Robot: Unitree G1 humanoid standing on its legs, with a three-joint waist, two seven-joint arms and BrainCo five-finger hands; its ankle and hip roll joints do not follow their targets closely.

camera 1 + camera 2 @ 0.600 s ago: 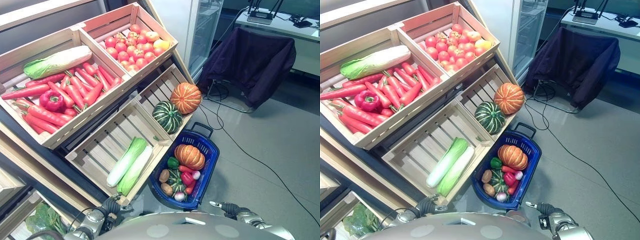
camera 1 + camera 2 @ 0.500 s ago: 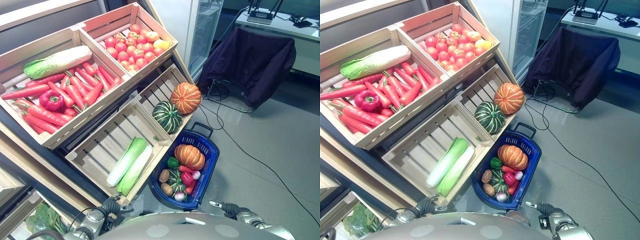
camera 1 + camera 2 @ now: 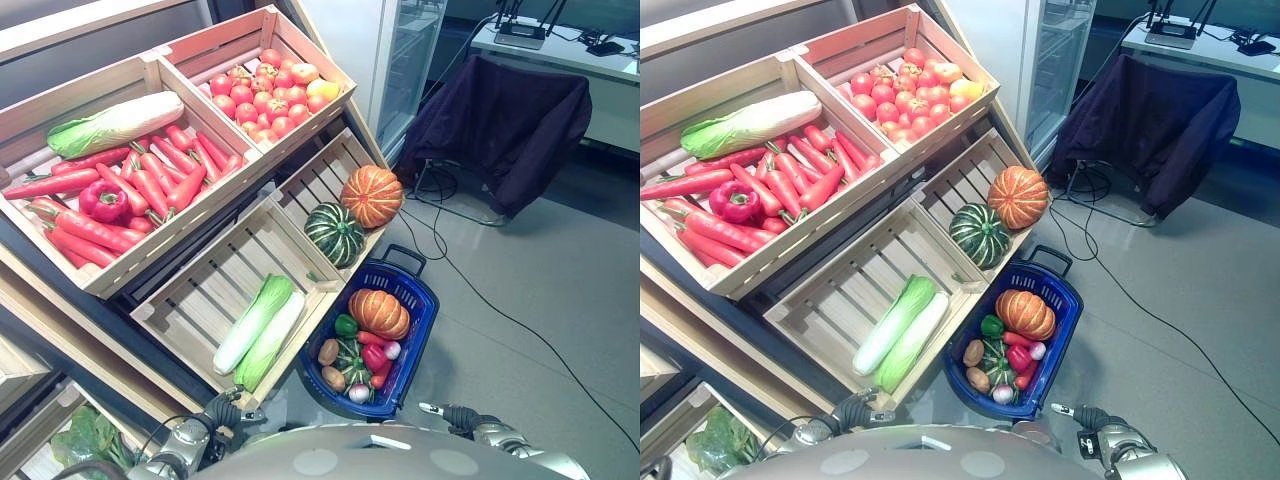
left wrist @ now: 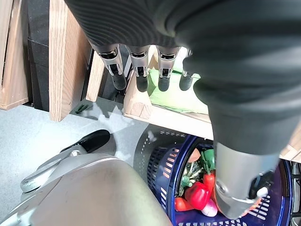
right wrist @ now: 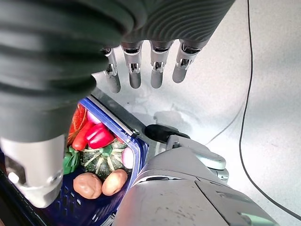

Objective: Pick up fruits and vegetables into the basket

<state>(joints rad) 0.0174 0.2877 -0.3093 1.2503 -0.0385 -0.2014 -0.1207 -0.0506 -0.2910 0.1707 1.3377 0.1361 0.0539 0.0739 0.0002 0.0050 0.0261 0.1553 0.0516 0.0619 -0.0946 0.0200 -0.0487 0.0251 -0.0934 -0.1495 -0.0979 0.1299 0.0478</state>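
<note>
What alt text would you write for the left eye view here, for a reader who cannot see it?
A blue basket on the grey floor holds an orange pumpkin and small vegetables, beside tilted wooden crates of carrots, tomatoes, cabbages and two more pumpkins.
</note>
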